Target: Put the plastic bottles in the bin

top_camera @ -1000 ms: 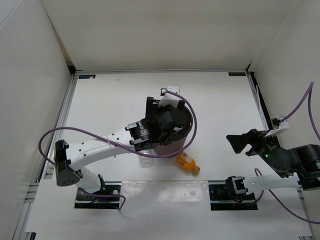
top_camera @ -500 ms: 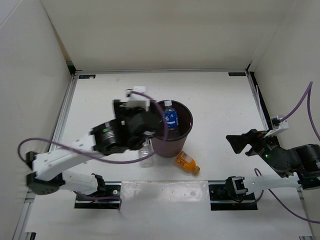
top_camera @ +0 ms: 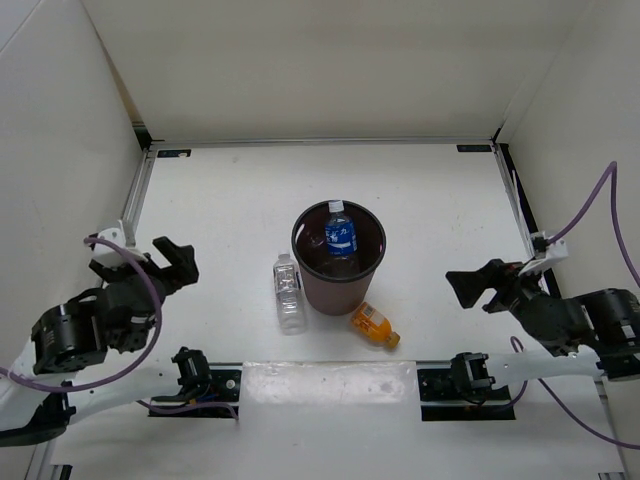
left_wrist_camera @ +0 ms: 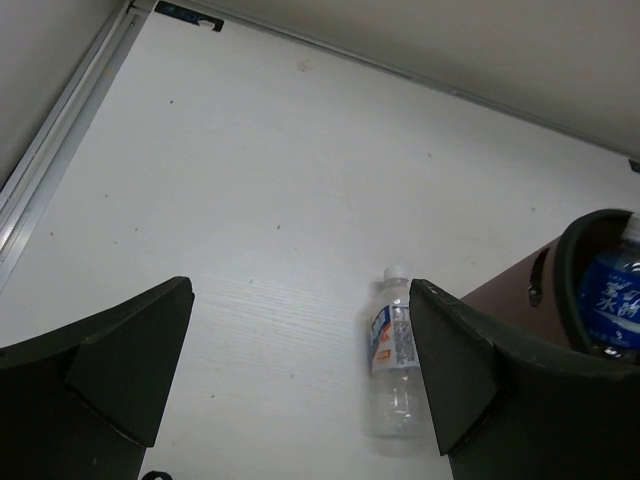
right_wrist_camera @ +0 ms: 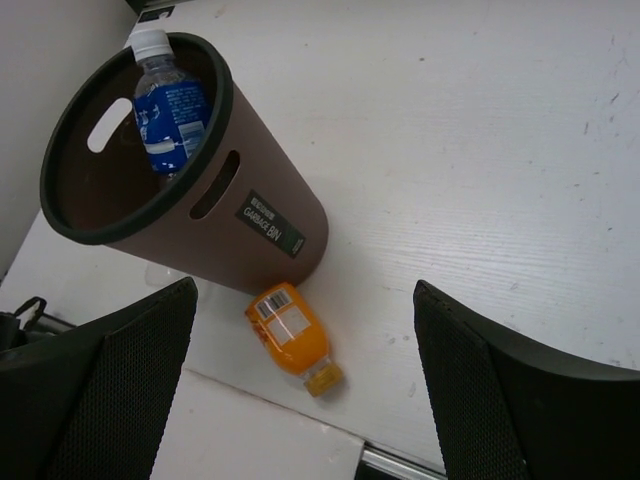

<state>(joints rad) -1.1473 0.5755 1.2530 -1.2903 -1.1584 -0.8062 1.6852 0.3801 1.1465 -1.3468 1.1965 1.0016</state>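
The brown bin [top_camera: 300, 262] stands upright mid-table, and a clear bottle with a blue label [top_camera: 340, 236] leans inside it, cap up. A clear bottle with a white cap [top_camera: 289, 293] lies on the table just left of the bin. The short orange bottle [top_camera: 373, 324] lies at the bin's near right foot. My left gripper [top_camera: 140, 262] hovers open and empty at the near left. In its wrist view the clear bottle [left_wrist_camera: 394, 352] lies close to the right finger. My right gripper [top_camera: 478, 284] is open and empty at the right. The orange bottle [right_wrist_camera: 289, 334] shows between its fingers, well below them.
White walls close off the table at the left, back and right. A metal rail [top_camera: 130, 225] runs along the left edge. Both arm bases sit on a white strip [top_camera: 330, 385] at the near edge. Purple cables loop round both arms.
My left arm has pulled back from over the bin to the near left and its gripper is still open. The blue-label bottle now sits in the bin. My right arm has barely shifted.
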